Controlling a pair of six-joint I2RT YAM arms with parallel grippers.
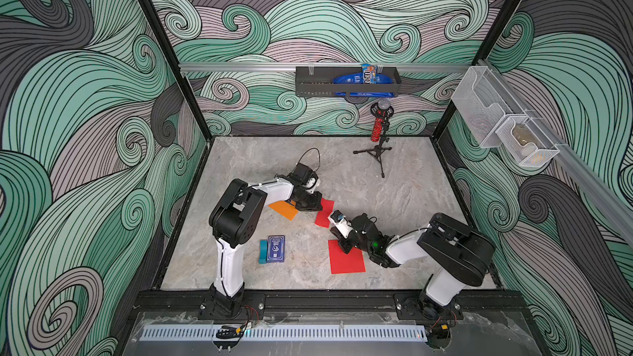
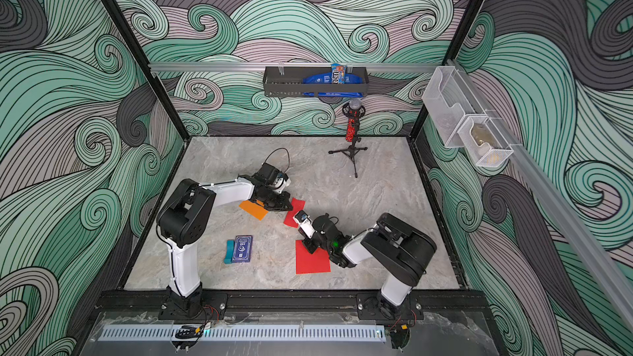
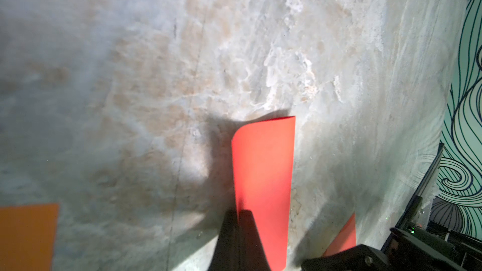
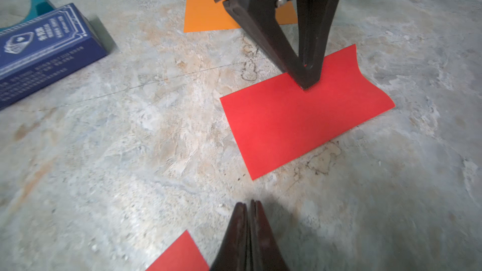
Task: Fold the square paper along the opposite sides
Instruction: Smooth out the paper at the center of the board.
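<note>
Near the middle of the marble-look table (image 1: 411, 200), the left gripper (image 4: 307, 84) is down on the red paper (image 4: 300, 126). Its jaws are squeezed together and its tips touch the sheet close to one long edge; whether it nips the paper or just presses it, I can't tell. That paper lies as a narrow rectangle, flat on one side, with its other end curling up off the table past the gripper. Over to the right gripper (image 4: 249, 203): jaws as good as closed, nothing between them, low over the table just beyond a corner of a second, bigger red sheet (image 1: 346, 258) lying flat nearer the front edge. Beside the left gripper an orange paper (image 1: 283, 209) sits flat, partly under the arm. Off toward the left arm's base, a blue card box (image 1: 275, 248) lies right beside a teal block (image 1: 263, 251).
</note>
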